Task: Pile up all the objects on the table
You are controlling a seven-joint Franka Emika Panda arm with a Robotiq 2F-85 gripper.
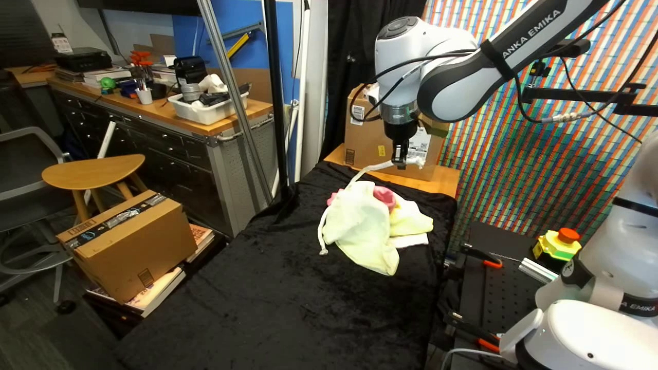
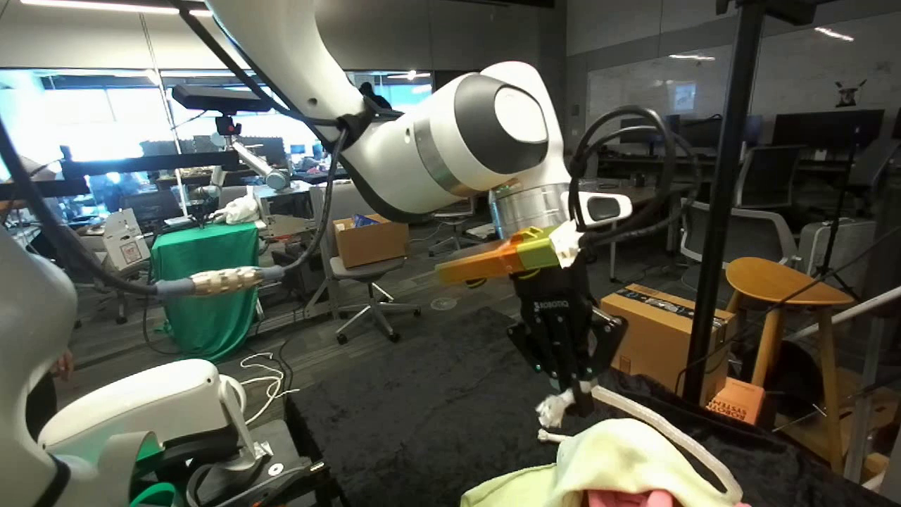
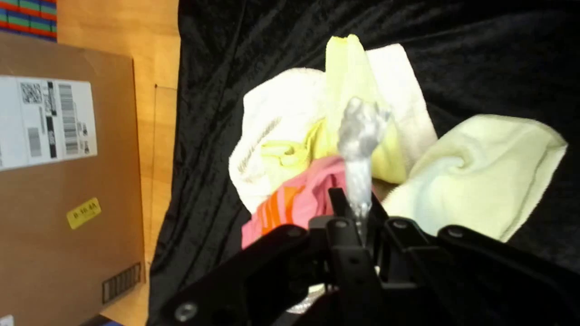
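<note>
In an exterior view: pincer (image 1: 399,161) closed on a white rope (image 1: 378,166) close to its tip, raised over the black table (image 1: 288,303). Heap (image 1: 378,223) sits on the table, below the pincer and nearer the camera: pale yellow cloth (image 1: 357,216) in front, pink cloth (image 1: 385,197) behind it, white cloth (image 1: 411,240) showing at right. Rope's long axis slopes down leftward to the heap; a knotted end (image 1: 323,252) rests just beside it, probably the same rope, join hidden.

In an exterior view: frayed tuft (image 2: 555,410) points left; the long run arcs right and down. Heap lies below and to the right of the pincer, apart from it.

Wrist view: heap straight ahead, pink cloth nearest the grip, second yellow cloth (image 3: 355,63) beyond the tuft. Judgement: next move turns on this drop. Lower the tuft onto the heap, bring the trailing run in, release.
</note>
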